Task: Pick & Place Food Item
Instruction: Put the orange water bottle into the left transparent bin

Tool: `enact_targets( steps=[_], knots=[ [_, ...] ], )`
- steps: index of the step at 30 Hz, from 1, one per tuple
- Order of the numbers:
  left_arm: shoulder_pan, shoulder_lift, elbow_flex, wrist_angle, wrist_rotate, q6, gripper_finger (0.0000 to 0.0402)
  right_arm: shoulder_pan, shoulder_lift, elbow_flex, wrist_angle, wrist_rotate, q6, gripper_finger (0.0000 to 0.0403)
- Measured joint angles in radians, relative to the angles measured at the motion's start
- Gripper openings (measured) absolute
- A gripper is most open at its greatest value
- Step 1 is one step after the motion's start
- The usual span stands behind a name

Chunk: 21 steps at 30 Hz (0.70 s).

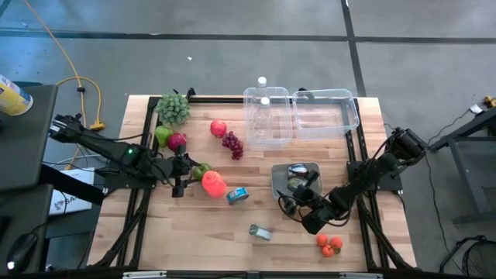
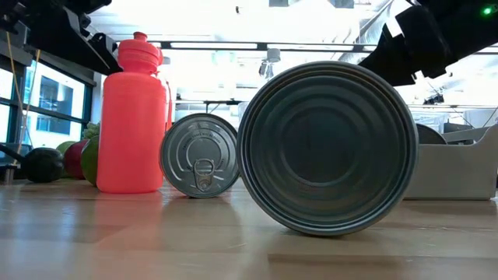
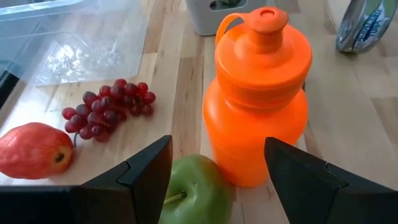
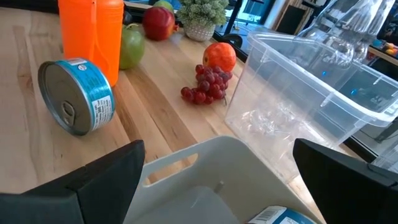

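Green apple (image 3: 189,190) sits well below our left gripper's (image 3: 217,180) parted, empty fingers, just short of the upright orange bottle (image 3: 258,93); our wide-open right gripper (image 4: 217,180) waits well apart, over the grey bin (image 4: 205,168).

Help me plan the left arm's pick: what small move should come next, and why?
Probably ease the left gripper forward and down around the green apple. Its fingers stand open with the apple below and ahead of them, unheld, and the orange bottle stands close behind.
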Motion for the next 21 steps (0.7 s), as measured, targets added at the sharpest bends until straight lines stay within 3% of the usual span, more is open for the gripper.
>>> enact_targets(
  steps=[10, 21],
  knots=[
    [-0.001, 0.0, 0.0, 0.019, 0.05, 0.01, 0.0246, 0.0, 0.0, 0.0, -0.002, -0.032, 0.0, 0.0398],
    [0.002, -0.003, 0.0, 0.036, -0.069, -0.066, 0.0246, 0.0, 0.0, 0.0, 0.0, -0.06, 0.0, 0.0398]
  ],
)
